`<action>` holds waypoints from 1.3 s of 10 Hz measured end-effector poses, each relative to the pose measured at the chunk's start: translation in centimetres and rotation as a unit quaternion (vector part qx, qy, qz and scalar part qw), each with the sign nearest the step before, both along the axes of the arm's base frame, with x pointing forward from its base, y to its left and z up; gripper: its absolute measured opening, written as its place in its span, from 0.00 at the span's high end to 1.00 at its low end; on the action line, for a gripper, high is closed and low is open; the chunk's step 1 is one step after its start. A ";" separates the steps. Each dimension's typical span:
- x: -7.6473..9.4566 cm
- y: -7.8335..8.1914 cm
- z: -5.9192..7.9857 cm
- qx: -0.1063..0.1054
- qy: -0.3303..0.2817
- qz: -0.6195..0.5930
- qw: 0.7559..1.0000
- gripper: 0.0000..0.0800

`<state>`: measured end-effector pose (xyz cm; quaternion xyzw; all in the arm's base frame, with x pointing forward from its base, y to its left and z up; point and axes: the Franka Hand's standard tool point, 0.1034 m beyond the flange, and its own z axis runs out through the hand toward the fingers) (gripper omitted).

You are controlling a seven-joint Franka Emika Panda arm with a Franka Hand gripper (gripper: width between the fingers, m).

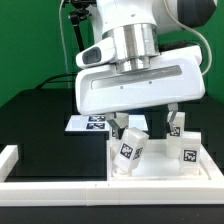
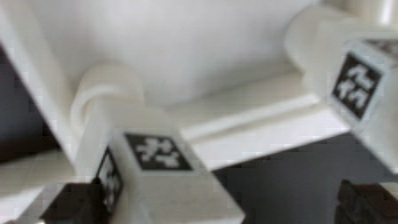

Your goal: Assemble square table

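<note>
Square panel (image 1: 160, 172) sits on the black table (image 1: 35, 120), pushed against the white border rail (image 1: 60, 186) at the front. Four tagged legs stand on it: one (image 1: 129, 148) tilted, nr the panel's exterior-view-left side, others behind it and at exterior-view right. End effector (image 1: 143, 122) is directly above, fingers either side of the tilted leg (image 2: 157, 160), dark fingertips (image 2: 71, 203) spread w/ a gap to the leg, so released, not gripping. Marker board (image 1: 88, 122) lies flat behind, on the table.
</note>
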<state>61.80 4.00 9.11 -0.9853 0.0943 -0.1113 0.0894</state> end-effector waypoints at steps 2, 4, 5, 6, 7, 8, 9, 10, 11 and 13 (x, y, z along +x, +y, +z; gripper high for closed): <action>0.1 -0.3 0.0 -0.006 -0.010 -0.003 1.000 0.19; 0.1 -0.4 -0.1 -0.006 -0.010 -0.003 1.000 0.19; 0.1 -0.4 -0.1 -0.006 -0.010 -0.003 1.000 0.19; 0.1 -0.4 -0.1 -0.006 -0.010 -0.004 1.000 0.19; 0.1 -0.4 -0.1 -0.006 -0.010 -0.004 1.000 0.19; 0.1 -0.4 -0.1 -0.006 -0.009 -0.004 1.000 0.19; 0.1 -0.4 -0.2 -0.006 -0.009 -0.004 1.000 0.19; 0.1 -0.4 -0.2 -0.006 -0.009 -0.004 1.000 0.19; 0.1 -0.4 -0.2 -0.006 -0.009 -0.004 1.000 0.19; 0.0 -0.4 -0.3 -0.005 -0.005 -0.004 1.000 0.19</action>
